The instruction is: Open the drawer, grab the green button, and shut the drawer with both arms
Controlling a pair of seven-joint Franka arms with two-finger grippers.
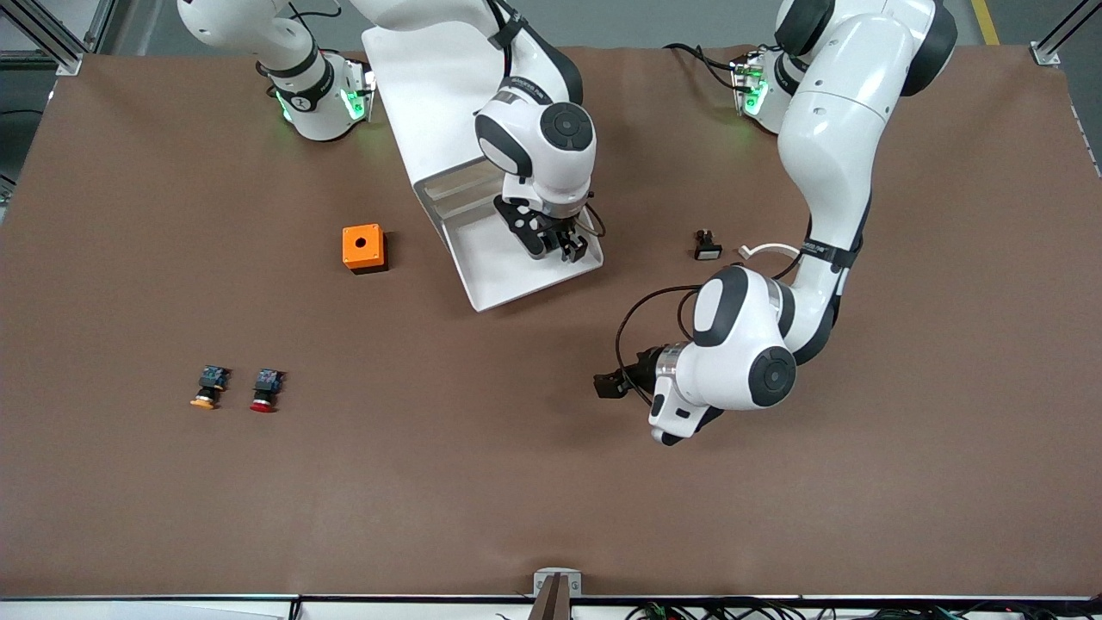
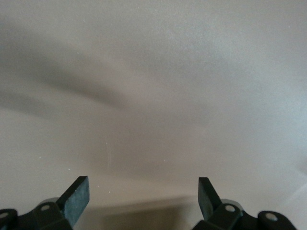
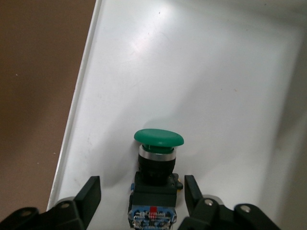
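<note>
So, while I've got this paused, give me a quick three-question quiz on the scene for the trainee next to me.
1. True or false: the green button lies on the bare table.
2. Which pincer is down in the drawer? A: left pincer. B: right pincer. C: neither.
3. What cap colours do the two buttons nearest the front camera have?

Key
1. False: it lies in the open drawer.
2. B: its open fingers flank the button's body. The left pincer, open, waits over the table.
3. Orange and red.
</note>
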